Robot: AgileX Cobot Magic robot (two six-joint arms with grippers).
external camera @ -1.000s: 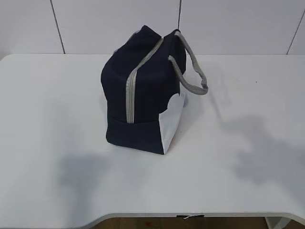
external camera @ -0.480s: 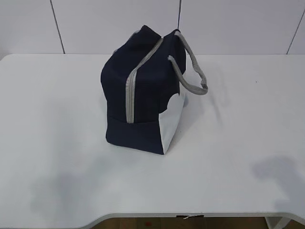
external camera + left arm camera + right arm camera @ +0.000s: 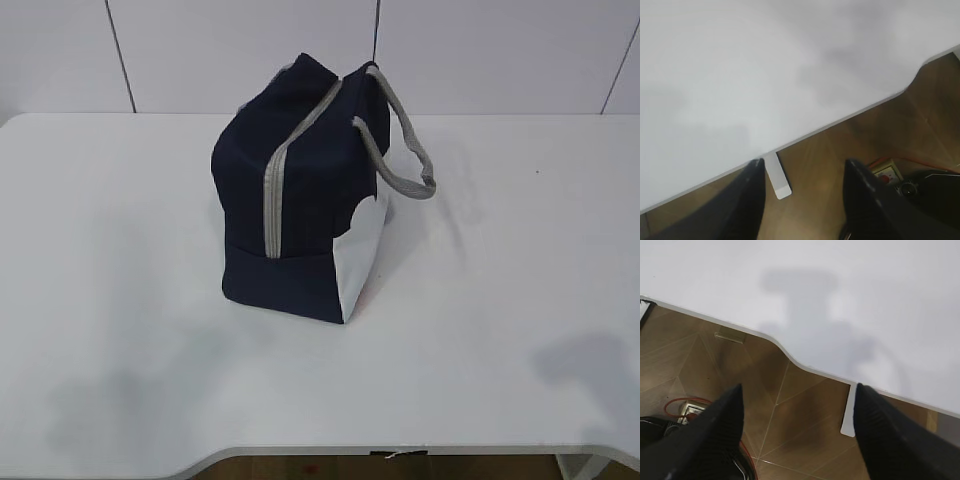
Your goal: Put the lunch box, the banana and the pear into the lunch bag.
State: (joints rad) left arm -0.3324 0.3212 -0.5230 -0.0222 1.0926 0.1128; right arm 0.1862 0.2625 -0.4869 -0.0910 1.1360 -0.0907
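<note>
The navy-blue lunch bag (image 3: 300,200) stands in the middle of the white table (image 3: 120,250), its grey zipper (image 3: 272,205) shut along the top and front, its white side panel and grey strap handles (image 3: 405,150) to the right. The lunch box, the banana and the pear are out of view. My left gripper (image 3: 802,167) is open and empty over the table's front edge, above the floor. My right gripper (image 3: 797,390) is open and empty, also over the front edge. Neither gripper shows in the exterior view.
The table's front edge has a curved cut-out (image 3: 300,455). Below it lie the brown wooden floor (image 3: 805,425), a white table leg foot (image 3: 777,177) and cables with a power box (image 3: 887,172). A white wall stands behind the table.
The arm shadows on the table have slid toward the front edge and corners. The bag has not moved.
</note>
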